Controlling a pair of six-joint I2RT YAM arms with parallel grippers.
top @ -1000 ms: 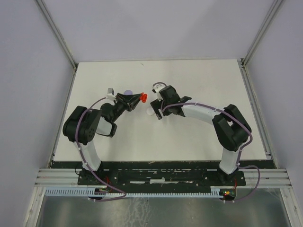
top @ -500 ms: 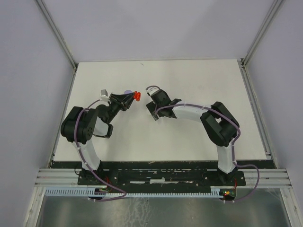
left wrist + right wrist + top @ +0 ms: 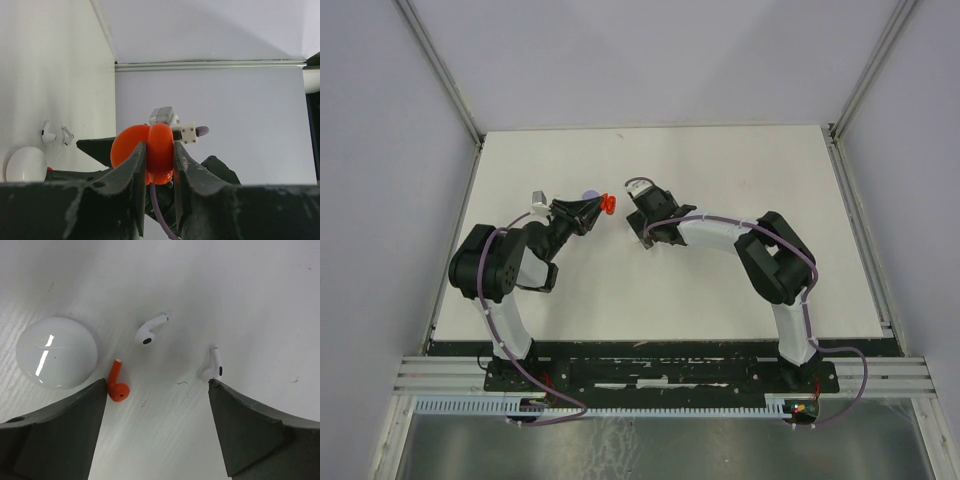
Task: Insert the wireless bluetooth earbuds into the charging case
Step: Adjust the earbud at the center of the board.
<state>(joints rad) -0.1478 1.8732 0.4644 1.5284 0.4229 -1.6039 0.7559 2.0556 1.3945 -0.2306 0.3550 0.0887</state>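
Red earbud (image 3: 118,385) | flat on table (image 3: 260,285) | stem up-frame, bud end down-frame

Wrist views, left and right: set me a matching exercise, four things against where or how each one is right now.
Things:
1. red round case
2. white round case
3. red earbud
4. right end effector

States:
A. open, above the table
B. lying on the table beside the white round case
C. clamped in the left end effector
D. closed, resting on the table

Pairs: 1-C, 2-D, 3-B, 4-A
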